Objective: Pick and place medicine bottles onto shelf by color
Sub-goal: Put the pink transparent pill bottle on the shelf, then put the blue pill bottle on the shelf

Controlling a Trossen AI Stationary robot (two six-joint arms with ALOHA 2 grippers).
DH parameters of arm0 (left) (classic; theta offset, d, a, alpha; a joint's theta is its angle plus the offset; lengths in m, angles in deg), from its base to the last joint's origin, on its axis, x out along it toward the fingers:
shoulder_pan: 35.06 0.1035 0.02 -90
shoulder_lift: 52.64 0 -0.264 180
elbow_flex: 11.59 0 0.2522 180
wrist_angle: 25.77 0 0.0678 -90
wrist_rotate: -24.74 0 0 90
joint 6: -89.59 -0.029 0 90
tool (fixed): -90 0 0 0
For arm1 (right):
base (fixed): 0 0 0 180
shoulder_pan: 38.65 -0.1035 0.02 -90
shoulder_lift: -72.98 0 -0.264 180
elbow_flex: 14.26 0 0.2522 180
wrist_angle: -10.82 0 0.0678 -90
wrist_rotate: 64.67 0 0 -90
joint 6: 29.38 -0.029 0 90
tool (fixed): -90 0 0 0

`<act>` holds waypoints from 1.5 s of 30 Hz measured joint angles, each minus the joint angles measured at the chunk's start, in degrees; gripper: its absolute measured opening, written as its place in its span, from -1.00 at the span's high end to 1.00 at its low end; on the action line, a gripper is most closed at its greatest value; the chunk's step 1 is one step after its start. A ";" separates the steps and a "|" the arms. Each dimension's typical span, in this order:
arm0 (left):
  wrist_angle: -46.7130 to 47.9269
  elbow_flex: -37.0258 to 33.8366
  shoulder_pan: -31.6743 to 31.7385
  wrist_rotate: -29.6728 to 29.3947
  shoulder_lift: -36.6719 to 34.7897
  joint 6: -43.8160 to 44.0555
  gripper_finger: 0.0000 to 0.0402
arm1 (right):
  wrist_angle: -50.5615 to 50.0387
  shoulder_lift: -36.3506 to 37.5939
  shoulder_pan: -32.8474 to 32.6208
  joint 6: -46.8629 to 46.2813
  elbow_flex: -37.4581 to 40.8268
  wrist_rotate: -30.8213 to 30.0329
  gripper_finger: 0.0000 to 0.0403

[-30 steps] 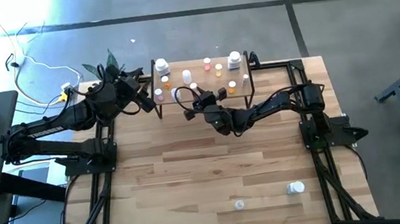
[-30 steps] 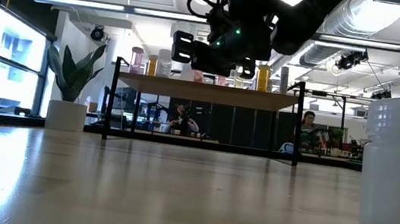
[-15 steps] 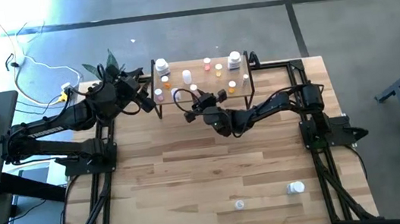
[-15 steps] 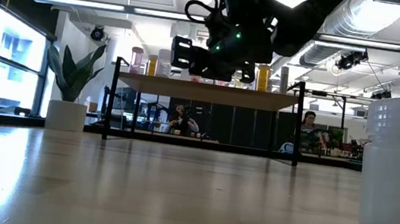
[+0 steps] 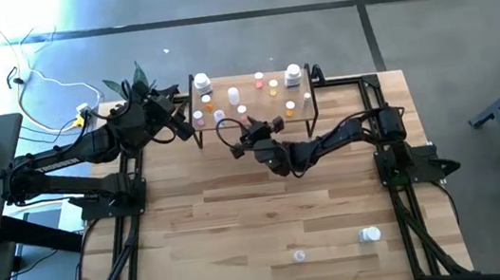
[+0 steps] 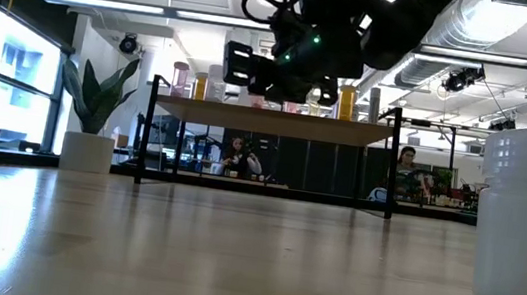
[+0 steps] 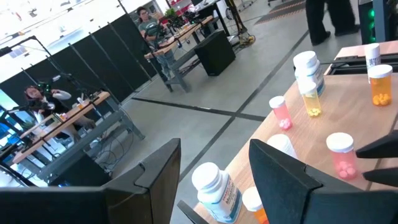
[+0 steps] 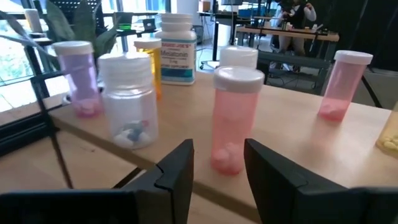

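We see the right gripper has backed off, jaws parted and empty; 1 pink bottle stands ahead on the shelf, 2 bottles behind on the table.

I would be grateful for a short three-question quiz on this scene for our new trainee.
1. True or false: the right gripper is clamped on the pink bottle.
2. How many bottles stand on the table, away from the shelf?
3. Where is the left gripper? A: by the shelf's left end. B: over the table's near edge. C: above the loose bottles.

Key
1. False: its fingers are open, and the pink bottle stands on the shelf just beyond them.
2. Two, near the table's front edge: one and another.
3. A.
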 joint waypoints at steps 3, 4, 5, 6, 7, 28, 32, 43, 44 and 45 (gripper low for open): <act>0.00 0.00 0.00 0.00 0.00 0.00 0.10 | -0.14 0.01 -0.87 0.02 -0.02 -0.40 0.34; 0.00 0.00 0.00 0.00 0.00 0.00 0.10 | -0.31 0.14 -1.25 0.10 -0.02 -0.75 0.34; 0.02 0.00 -0.01 0.00 0.00 0.00 0.10 | -0.66 0.37 -1.74 0.14 -0.02 -1.05 0.33; 0.02 0.00 0.00 0.00 0.00 0.00 0.10 | -0.82 0.67 -2.28 0.03 -0.02 -1.07 0.33; 0.04 0.00 0.00 0.00 0.00 0.00 0.10 | -1.30 1.18 -2.86 -0.07 -0.02 -1.07 0.33; 11.43 0.00 0.00 8.98 0.16 9.38 0.10 | -55.01 24.48 -9.40 -37.62 -0.13 13.60 0.33; 12.01 0.00 0.00 8.46 0.17 9.15 0.10 | -63.04 29.14 -9.40 -39.49 -0.13 22.20 0.33; 12.04 0.00 0.00 1.50 0.17 9.51 0.10 | -83.82 38.87 -9.40 -40.69 -0.13 45.03 0.33; 12.04 0.00 0.00 1.18 0.17 9.53 0.10 | -85.38 39.17 -9.40 -40.27 -0.13 46.75 0.33; 12.04 0.00 0.00 0.93 0.17 9.52 0.10 | -87.42 39.43 -9.40 -40.19 -0.13 48.58 0.33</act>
